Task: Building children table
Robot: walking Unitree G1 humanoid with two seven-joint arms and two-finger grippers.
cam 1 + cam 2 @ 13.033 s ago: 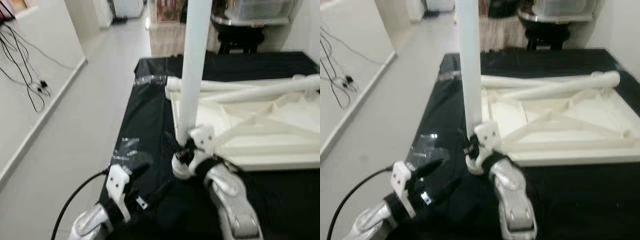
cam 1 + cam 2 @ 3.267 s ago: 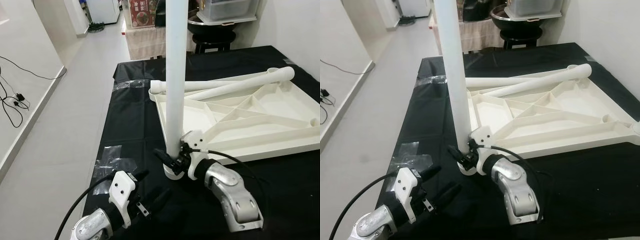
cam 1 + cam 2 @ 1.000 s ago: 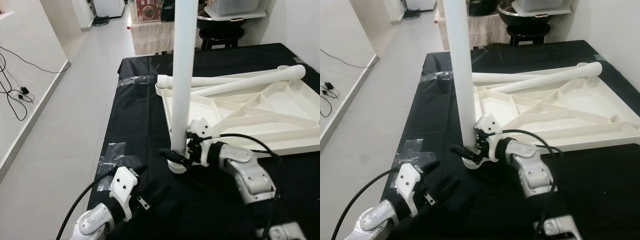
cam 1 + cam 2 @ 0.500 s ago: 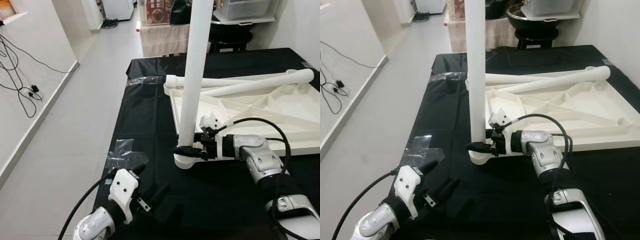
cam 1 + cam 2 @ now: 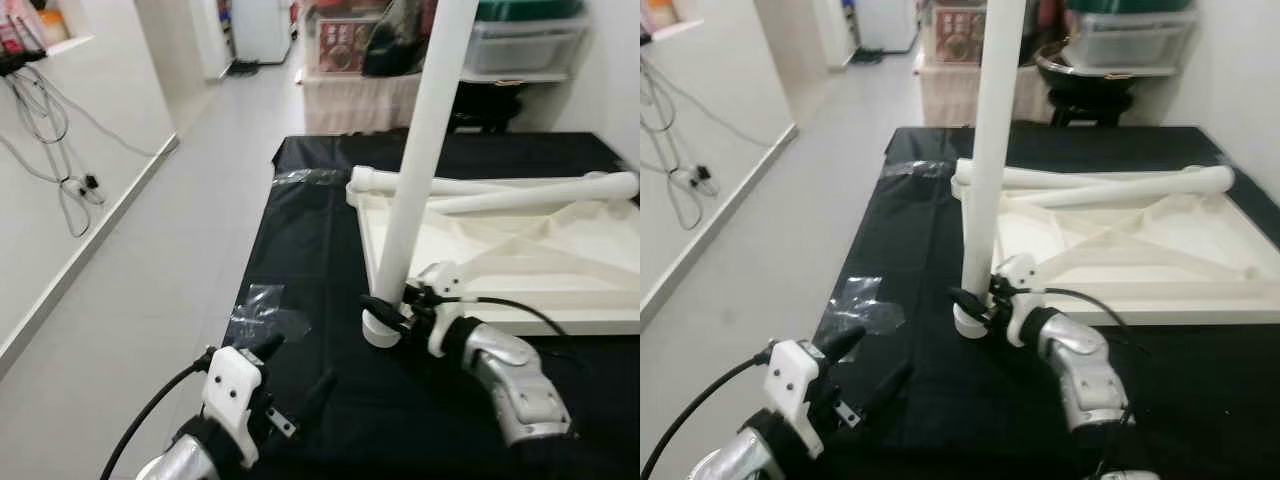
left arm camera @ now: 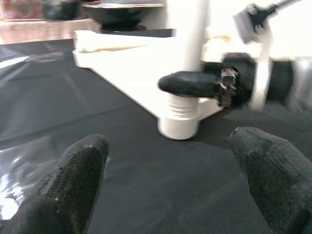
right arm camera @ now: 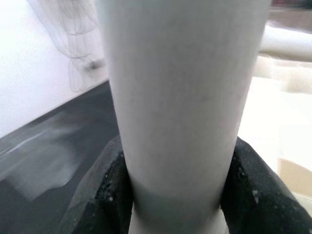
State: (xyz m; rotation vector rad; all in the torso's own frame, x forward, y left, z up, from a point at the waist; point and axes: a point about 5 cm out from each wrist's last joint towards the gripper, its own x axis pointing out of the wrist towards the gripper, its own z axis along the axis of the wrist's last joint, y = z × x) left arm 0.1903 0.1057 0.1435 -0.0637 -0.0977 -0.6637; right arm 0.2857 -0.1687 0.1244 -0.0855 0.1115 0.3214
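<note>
One white table leg (image 5: 415, 180) stands at the near-left corner socket of the upturned tabletop (image 5: 560, 255) on the black bench (image 5: 300, 250), the right gripper (image 5: 385, 312) clamped around its base, probably to seat it. Left gripper (image 5: 290, 385) hovers near, fingers apart.

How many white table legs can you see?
3: one leg stands at the tabletop's near corner, gripped by the right gripper; two legs lie along its far edge.

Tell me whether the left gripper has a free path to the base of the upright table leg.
Probably yes. The left gripper hangs open over the black cloth, and only bare cloth lies between it and the upright leg. The right gripper is clamped around the leg's base, though, so little room is left there.
</note>
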